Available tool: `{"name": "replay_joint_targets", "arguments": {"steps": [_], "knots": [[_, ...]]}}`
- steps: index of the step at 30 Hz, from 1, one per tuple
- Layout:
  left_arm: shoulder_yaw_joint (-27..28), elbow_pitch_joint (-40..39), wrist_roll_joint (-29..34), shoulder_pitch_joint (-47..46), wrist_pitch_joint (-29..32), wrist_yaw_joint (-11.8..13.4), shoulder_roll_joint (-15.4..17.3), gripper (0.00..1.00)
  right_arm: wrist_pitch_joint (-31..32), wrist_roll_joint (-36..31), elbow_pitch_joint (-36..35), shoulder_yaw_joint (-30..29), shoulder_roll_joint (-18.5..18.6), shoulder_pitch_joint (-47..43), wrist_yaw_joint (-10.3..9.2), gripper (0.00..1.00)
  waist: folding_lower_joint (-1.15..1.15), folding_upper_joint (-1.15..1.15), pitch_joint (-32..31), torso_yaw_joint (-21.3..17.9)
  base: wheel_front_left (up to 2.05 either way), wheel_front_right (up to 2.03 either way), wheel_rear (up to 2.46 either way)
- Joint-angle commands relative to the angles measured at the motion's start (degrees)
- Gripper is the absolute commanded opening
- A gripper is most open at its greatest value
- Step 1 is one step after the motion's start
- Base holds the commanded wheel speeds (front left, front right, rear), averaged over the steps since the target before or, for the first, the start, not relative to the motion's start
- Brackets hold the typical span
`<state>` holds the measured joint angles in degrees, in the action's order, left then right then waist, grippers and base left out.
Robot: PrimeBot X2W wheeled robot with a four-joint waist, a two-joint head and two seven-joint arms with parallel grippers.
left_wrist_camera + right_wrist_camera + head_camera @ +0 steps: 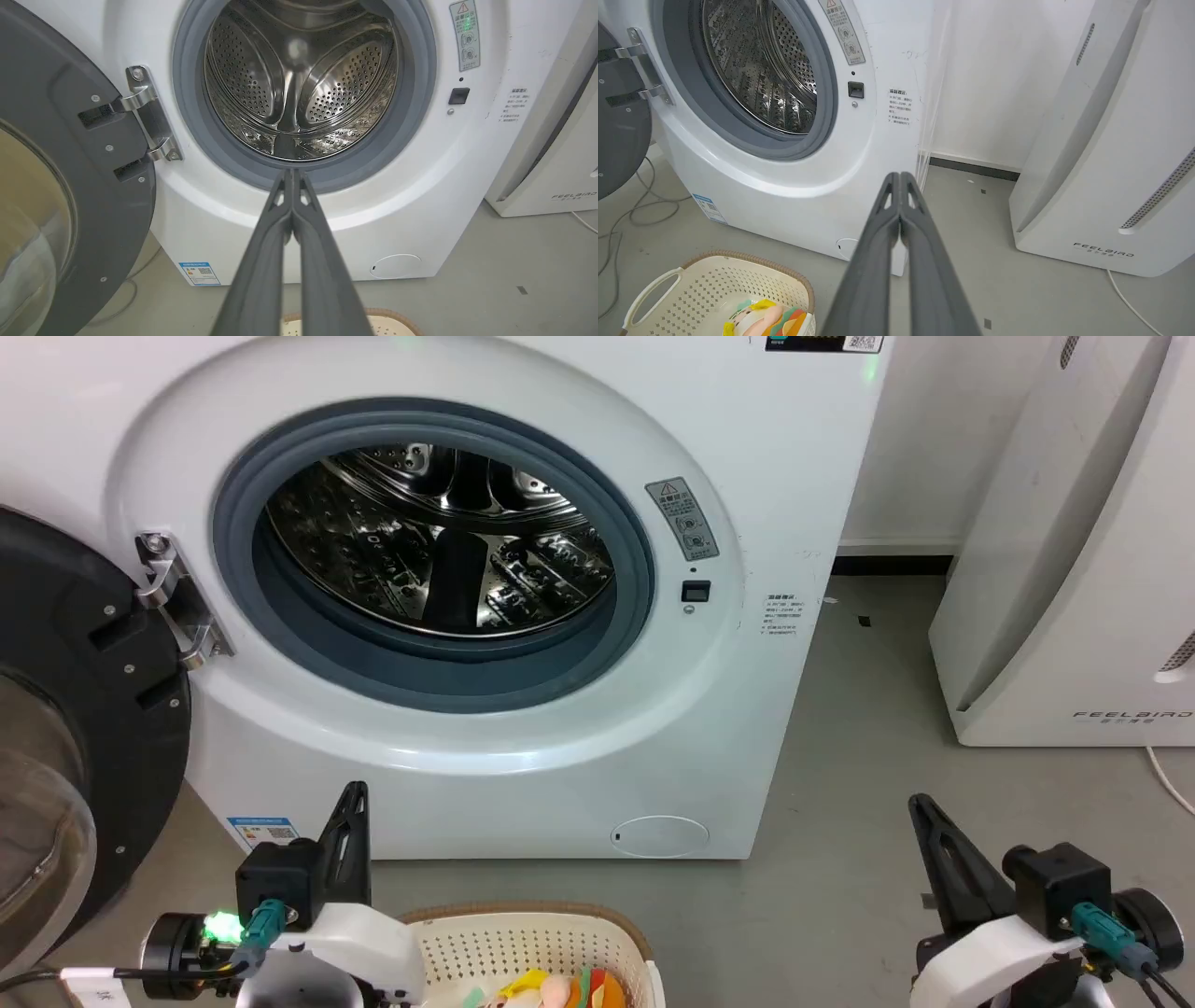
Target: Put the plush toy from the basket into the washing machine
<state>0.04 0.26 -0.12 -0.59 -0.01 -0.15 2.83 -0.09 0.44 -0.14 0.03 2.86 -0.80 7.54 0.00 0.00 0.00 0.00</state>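
Observation:
The plush toy (560, 989) lies in the cream basket (523, 933) on the floor at the bottom of the head view; the toy (761, 319) and the basket (714, 284) also show low left in the right wrist view. Behind them the white washing machine (747, 457) stands with its dark door (84, 709) swung open to the left, baring the steel drum (439, 541). My left gripper (355, 793) is shut and empty, just left of the basket. My right gripper (920, 803) is shut and empty, well to the basket's right. The left gripper (292, 172) and the right gripper (899, 175) both show their fingers pressed together.
A white FEELBIRD appliance (1074, 569) stands at the right against the wall, with a white cord (1172, 779) on the floor beside it. Cables (640, 210) lie on the grey floor left of the washer. Bare floor (840, 803) runs between the washer and the appliance.

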Motion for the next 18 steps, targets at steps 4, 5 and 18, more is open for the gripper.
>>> {"name": "replay_joint_targets", "arguments": {"steps": [4,5,18], "knots": [[0.0,-0.3,0.1,0.6,0.0,0.1,0.0,0.00,0.1,-0.4,0.1,0.0,0.0,0.8,-0.05,0.00,0.00,0.00,0.0,0.0,0.00,0.00,0.00],[0.0,-0.3,0.1,0.6,0.0,0.1,0.0,0.00,0.1,-0.4,0.1,0.0,0.0,0.8,-0.05,0.00,0.00,0.00,0.0,0.0,0.00,0.00,0.00],[0.0,0.0,0.0,0.0,0.0,0.0,0.0,1.00,0.0,0.0,0.0,0.0,0.0,0.0,0.00,1.00,0.00,0.00,0.0,0.0,0.00,0.00,0.00]]}}
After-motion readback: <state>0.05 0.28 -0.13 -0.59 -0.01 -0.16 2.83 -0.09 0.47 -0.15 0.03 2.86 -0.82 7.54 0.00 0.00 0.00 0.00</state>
